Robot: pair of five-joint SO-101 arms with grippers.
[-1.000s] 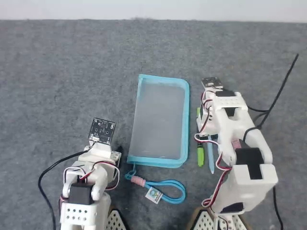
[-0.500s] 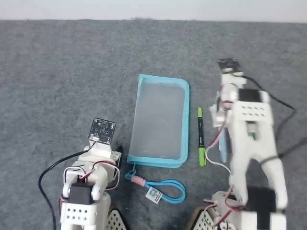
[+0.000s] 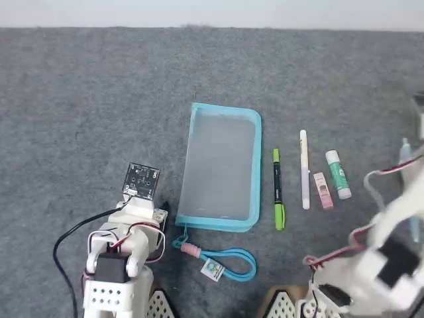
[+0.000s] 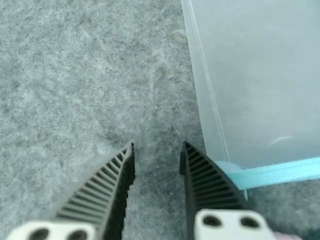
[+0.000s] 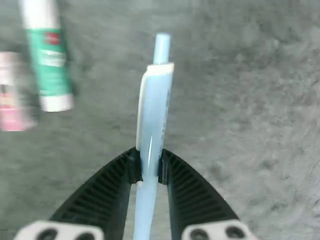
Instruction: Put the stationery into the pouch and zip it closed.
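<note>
The translucent pouch (image 3: 222, 165) with teal edging lies flat in the middle of the grey carpet. To its right lie a green marker (image 3: 277, 189), a white pen (image 3: 304, 169), a pink eraser (image 3: 322, 190) and a green-and-white glue stick (image 3: 338, 173). My right gripper (image 5: 148, 157) is shut on a light blue pen (image 5: 152, 115), held above the carpet at the far right, past the glue stick (image 5: 47, 60). That pen (image 3: 405, 156) shows at the right edge of the high view. My left gripper (image 4: 157, 150) stands open over the carpet, beside the pouch's near left corner (image 4: 255, 75).
A blue wrist strap (image 3: 222, 262) with a small tag trails from the pouch's near edge between the two arm bases. Black cables run along the carpet by the left base (image 3: 63, 255). Bare carpet stretches to the left and behind the pouch.
The right arm has swung from beside the pouch to the far right, carrying the blue pen. That uncovered the white pen, eraser and glue stick. The left arm has kept still.
</note>
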